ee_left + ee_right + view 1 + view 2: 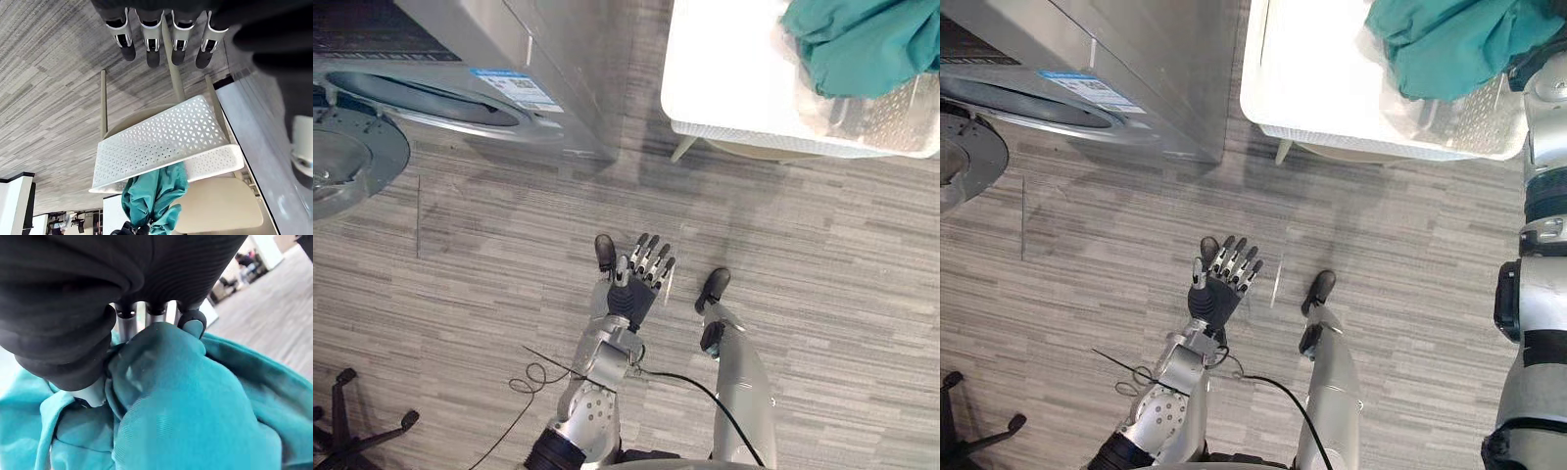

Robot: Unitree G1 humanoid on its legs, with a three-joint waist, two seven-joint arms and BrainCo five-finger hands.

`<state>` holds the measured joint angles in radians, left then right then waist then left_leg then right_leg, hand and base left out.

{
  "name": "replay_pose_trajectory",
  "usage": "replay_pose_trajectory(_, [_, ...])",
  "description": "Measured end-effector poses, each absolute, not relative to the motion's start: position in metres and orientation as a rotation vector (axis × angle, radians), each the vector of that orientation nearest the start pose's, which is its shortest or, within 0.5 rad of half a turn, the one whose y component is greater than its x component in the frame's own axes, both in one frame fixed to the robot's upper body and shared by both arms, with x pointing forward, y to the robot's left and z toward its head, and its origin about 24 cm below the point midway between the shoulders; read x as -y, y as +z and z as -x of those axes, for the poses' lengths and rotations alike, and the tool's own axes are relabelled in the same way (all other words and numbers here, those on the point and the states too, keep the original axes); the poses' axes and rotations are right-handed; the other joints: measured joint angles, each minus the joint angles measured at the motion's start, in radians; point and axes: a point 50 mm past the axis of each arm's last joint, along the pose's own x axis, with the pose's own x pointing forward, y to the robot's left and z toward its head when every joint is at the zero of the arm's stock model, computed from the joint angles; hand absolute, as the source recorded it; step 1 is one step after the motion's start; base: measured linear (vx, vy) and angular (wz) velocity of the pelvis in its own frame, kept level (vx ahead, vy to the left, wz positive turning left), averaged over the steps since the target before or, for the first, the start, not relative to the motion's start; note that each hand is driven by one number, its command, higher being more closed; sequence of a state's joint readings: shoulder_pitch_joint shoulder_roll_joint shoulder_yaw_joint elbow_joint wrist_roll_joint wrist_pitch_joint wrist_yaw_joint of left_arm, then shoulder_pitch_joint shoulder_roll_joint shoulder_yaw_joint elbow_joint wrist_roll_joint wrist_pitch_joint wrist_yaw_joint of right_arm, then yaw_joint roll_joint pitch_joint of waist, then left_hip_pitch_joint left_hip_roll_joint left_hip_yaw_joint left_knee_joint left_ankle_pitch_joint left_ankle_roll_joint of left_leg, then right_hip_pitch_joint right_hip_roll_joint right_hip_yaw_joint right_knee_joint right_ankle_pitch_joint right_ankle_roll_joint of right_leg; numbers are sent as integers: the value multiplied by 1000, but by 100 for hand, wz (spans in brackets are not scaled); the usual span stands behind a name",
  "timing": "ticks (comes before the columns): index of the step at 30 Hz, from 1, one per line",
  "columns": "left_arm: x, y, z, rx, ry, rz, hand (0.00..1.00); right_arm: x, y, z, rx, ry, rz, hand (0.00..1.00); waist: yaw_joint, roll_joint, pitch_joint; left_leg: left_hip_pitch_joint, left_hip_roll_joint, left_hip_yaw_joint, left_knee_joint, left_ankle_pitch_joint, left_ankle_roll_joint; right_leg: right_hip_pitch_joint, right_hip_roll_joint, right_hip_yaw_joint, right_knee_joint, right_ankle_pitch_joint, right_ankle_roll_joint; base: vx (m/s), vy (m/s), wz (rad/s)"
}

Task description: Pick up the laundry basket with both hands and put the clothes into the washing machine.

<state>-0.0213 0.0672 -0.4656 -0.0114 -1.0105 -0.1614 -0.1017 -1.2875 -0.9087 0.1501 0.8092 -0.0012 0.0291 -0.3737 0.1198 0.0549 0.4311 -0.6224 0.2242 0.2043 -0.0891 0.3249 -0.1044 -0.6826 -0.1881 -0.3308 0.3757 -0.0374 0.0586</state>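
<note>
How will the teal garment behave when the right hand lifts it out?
Likely floppy: the teal garment bunches in soft folds round the right hand. Thin cloth, so probably light; it may trail over the laundry basket rim.

Open floor [783,245] between washing machine [538,49], laundry basket [724,88].

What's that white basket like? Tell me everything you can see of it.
The laundry basket is white, plastic-looking, its walls pierced with small holes. It sits on a beige chair near the washing machine. Teal clothes are heaped at one end; the right hand grips them. The left hand is open, well away.
</note>
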Motion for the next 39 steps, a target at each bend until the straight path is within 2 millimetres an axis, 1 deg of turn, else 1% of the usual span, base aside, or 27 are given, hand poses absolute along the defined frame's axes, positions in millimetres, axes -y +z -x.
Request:
replay_pose_trajectory(3, [-60,61,-235,-3,-467,949,0,312,389,-331,696,-781,555,100,-1,-1,-5,62,-3,-7,0,-5,-2,56,-6,-4,26,-25,1,-28,-117,12])
replay_pose_trajectory(4, [-61,61,-235,-5,-466,945,0,309,389,-331,714,-776,541,100,-3,-2,-6,80,-4,-8,-1,-8,-4,72,-8,-4,29,-30,3,-33,-109,10])
replay_pose_trajectory(5, [-64,57,-233,-20,-458,932,0,305,384,-330,732,-770,525,100,-5,-9,-46,89,-13,-9,0,-21,4,77,-16,-4,43,-46,4,-13,-85,12])
replay_pose_trajectory(6, [-64,55,-231,-27,-453,932,0,304,381,-330,739,-767,524,100,-7,-12,-70,99,-18,-11,0,-22,3,86,-20,-5,49,-55,7,15,-94,14])
replay_pose_trajectory(8, [-68,51,-231,-38,-449,899,0,305,380,-328,752,-781,497,100,-17,-15,-73,156,-26,-16,0,-20,1,148,-19,-4,47,-60,13,55,-94,13])
replay_pose_trajectory(9, [-71,48,-230,-42,-447,854,0,306,378,-325,764,-786,469,100,-28,-19,-78,185,-31,-22,0,-24,0,180,-20,-4,41,-65,19,40,-76,9])
replay_pose_trajectory(10, [-74,45,-230,-53,-440,830,0,309,372,-325,761,-789,460,100,-31,-27,-93,198,-33,-25,0,-29,-1,196,-20,-3,34,-67,22,42,-62,6])
replay_pose_trajectory(13, [-88,32,-227,-83,-384,719,0,324,342,-327,675,-811,470,100,-46,-61,-133,259,-35,-34,0,-49,-2,273,-13,-2,-1,-69,26,65,-46,0])
replay_pose_trajectory(14, [-92,30,-227,-87,-371,693,0,327,336,-327,661,-811,468,100,-50,-67,-142,273,-34,-34,-1,-54,-4,288,-10,0,-11,-69,26,92,-53,-5])
replay_pose_trajectory(16, [-102,26,-226,-93,-326,622,0,334,310,-321,629,-809,459,100,-57,-85,-190,318,-33,-29,-3,-70,-7,344,-1,3,-49,-67,31,95,-43,-8])
replay_pose_trajectory(17, [-104,26,-226,-88,-319,598,0,333,303,-318,626,-795,463,100,-58,-87,-204,333,-33,-26,-3,-76,-8,359,1,5,-58,-66,32,103,-30,-8])
replay_pose_trajectory(18, [-106,26,-226,-82,-304,561,0,329,291,-315,626,-758,473,100,-68,-89,-236,353,-33,-22,-3,-85,-12,386,4,5,-76,-64,36,84,-19,-6])
replay_pose_trajectory(19, [-107,27,-227,-75,-300,548,0,326,285,-314,626,-736,473,100,-77,-88,-250,362,-33,-21,-3,-88,-14,398,5,5,-85,-64,37,110,-20,-6])
replay_pose_trajectory(20, [-108,34,-229,-40,-303,522,0,321,272,-308,633,-700,470,100,-89,-89,-275,381,-33,-17,-3,-96,-13,422,8,5,-100,-63,39,121,-18,-6])
replay_pose_trajectory(21, [-107,46,-230,18,-310,497,0,316,259,-301,639,-667,457,100,-103,-93,-288,406,-32,-14,-4,-103,-14,451,10,5,-111,-62,40,116,-18,-7])
replay_pose_trajectory(22, [-107,52,-230,46,-311,487,0,313,252,-298,635,-650,452,100,-109,-95,-299,417,-32,-11,-4,-107,-14,463,12,6,-118,-62,41,115,-17,-12])
replay_pose_trajectory(24, [-103,72,-236,152,-314,394,0,306,227,-291,585,-560,438,100,-123,-96,-342,463,-34,-1,-5,-120,-23,510,14,18,-143,-58,47,106,-9,-16])
replay_pose_trajectory(26, [-100,87,-240,226,-329,336,0,299,222,-288,584,-503,409,100,-136,-95,-356,497,-32,11,-5,-131,-27,542,19,30,-161,-55,51,70,7,-22])
replay_pose_trajectory(28, [-96,100,-248,296,-333,224,0,291,224,-281,621,-418,372,100,-143,-94,-391,527,-31,32,-7,-142,-28,567,24,43,-187,-49,56,32,17,-26])
replay_pose_trajectory(29, [-95,101,-248,304,-334,210,0,289,225,-281,628,-407,363,100,-144,-94,-394,531,-31,34,-7,-143,-28,571,25,45,-190,-47,56,48,24,-22])
replay_pose_trajectory(30, [-91,109,-252,337,-342,173,0,283,231,-278,664,-365,336,100,-150,-94,-414,543,-29,45,-7,-146,-29,585,30,59,-210,-33,55,33,19,-16])
replay_pose_trajectory(32, [-83,116,-258,366,-371,139,0,278,237,-275,702,-325,309,100,-159,-95,-429,546,-29,47,-7,-146,-30,594,34,61,-232,-20,57,22,23,-12])
replay_pose_trajectory(33, [-71,123,-266,379,-422,119,0,271,241,-274,730,-276,283,100,-159,-99,-437,549,-29,51,-8,-146,-30,600,36,68,-249,-6,57,-5,24,-12])
replay_pose_trajectory(35, [-58,124,-275,359,-471,100,0,263,242,-277,734,-231,272,100,-160,-103,-441,554,-30,56,-12,-146,-29,609,38,75,-269,7,58,-30,27,-15])
replay_pose_trajectory(36, [-47,122,-282,308,-523,132,0,254,241,-280,729,-189,250,100,-161,-106,-444,559,-31,64,-14,-146,-29,611,39,86,-282,11,66,-66,34,-16])
replay_pose_trajectory(38, [-38,118,-288,239,-566,170,0,248,239,-283,722,-154,233,100,-162,-106,-448,560,-32,68,-14,-146,-29,612,39,92,-293,17,71,-56,28,-12])
replay_pose_trajectory(39, [-31,112,-291,175,-597,205,0,242,239,-286,714,-124,204,100,-164,-106,-454,560,-32,69,-15,-148,-31,613,40,100,-298,18,71,-21,16,-7])
